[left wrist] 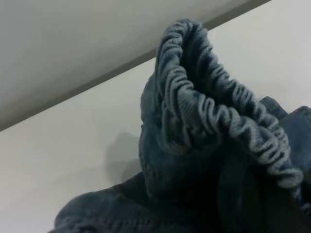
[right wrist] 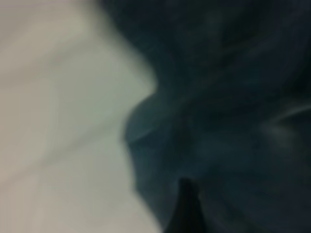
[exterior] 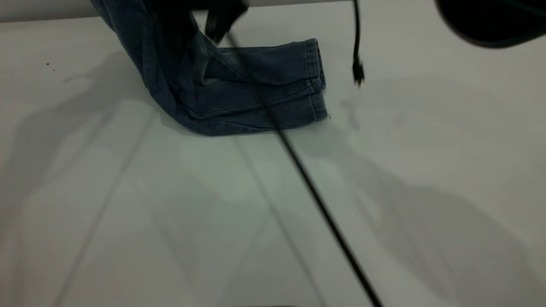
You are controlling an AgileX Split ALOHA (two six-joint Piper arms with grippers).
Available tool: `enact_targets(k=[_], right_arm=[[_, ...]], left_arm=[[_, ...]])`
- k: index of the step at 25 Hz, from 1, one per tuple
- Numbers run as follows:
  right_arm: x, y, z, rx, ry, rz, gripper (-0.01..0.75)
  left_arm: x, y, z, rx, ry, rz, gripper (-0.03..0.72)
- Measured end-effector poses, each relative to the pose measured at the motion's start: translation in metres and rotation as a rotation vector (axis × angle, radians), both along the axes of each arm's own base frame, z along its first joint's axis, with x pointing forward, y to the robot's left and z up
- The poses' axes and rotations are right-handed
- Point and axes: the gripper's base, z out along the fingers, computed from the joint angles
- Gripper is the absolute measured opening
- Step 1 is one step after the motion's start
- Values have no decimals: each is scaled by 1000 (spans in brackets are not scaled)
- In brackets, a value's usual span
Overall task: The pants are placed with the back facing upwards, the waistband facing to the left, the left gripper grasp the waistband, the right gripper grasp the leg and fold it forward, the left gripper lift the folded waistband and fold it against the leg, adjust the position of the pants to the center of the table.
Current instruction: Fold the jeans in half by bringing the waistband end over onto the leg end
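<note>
The blue denim pants (exterior: 239, 91) lie folded lengthwise at the table's (exterior: 273, 204) far side, hems to the right. Their left part rises off the table and leaves the exterior view at the top. In the left wrist view the ruffled elastic waistband (left wrist: 214, 114) hangs in the air, and my left gripper (left wrist: 243, 199) is shut on it in deep shadow. A black claw (exterior: 222, 19) shows against the raised cloth; I cannot tell which arm's. The leg (exterior: 273, 68) lies flat. My right gripper (right wrist: 189, 213) is close against blurred denim (right wrist: 228, 97).
A thin black cable (exterior: 324, 209) crosses the table diagonally from the pants to the near edge. Another cable with a plug (exterior: 357, 72) hangs right of the hems. A dark blurred bulk (exterior: 490, 21) fills the top right corner. The table's far edge (exterior: 42, 17) runs just behind the pants.
</note>
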Motion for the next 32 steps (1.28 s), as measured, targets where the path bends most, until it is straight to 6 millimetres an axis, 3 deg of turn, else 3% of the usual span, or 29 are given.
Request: enact_targets(k=[5, 10, 14, 18, 24, 28, 32], right_arm=[[30, -53, 45, 61, -66, -158, 469], [50, -103, 67, 82, -96, -266, 465], [59, -132, 79, 86, -114, -321, 465], [61, -155, 99, 100, -146, -361, 465], [65, -174, 109, 108, -166, -395, 465], [65, -176, 109, 108, -167, -398, 465], [65, -175, 110, 109, -166, -398, 465]], left_arm=[[-2, -15, 0, 8, 2, -45, 48], [-9, -61, -3, 34, -9, -176, 48], [-10, -96, -23, 61, 14, -265, 48], [-6, -117, -51, 83, 61, -313, 48], [-2, -145, -98, 138, 106, -403, 48], [1, -163, -130, 169, 112, -428, 52], [1, -178, -151, 185, 96, -423, 122]])
